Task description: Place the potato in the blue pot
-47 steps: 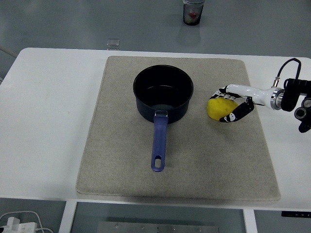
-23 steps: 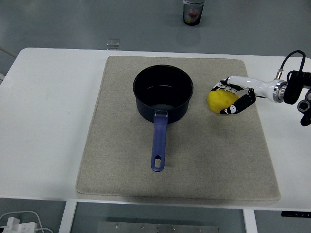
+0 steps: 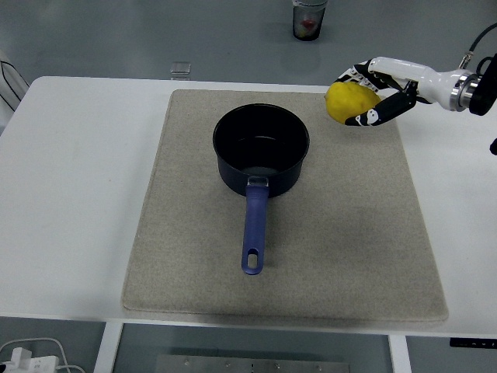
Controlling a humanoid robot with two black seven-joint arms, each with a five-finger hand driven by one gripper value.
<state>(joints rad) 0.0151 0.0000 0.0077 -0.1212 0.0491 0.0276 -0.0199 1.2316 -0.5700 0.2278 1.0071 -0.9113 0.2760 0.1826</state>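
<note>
The yellow potato [image 3: 345,102] is held in my right hand [image 3: 371,93], whose fingers are curled around it. The hand holds it in the air above the mat's far right part, to the upper right of the pot. The blue pot [image 3: 261,149] stands upright on the beige mat [image 3: 186,233] near the middle, dark and empty inside, its blue handle [image 3: 253,230] pointing toward the near edge. The left arm is not in view.
The mat lies on the white table [image 3: 78,194]. A clear cup [image 3: 309,19] with something red in it stands beyond the table's far edge. A small clear object [image 3: 180,70] sits at the far edge.
My right hand has lifted the potato off the mat, and it now shows higher in the picture and slightly left, clear of the mat. The pot has not moved.
</note>
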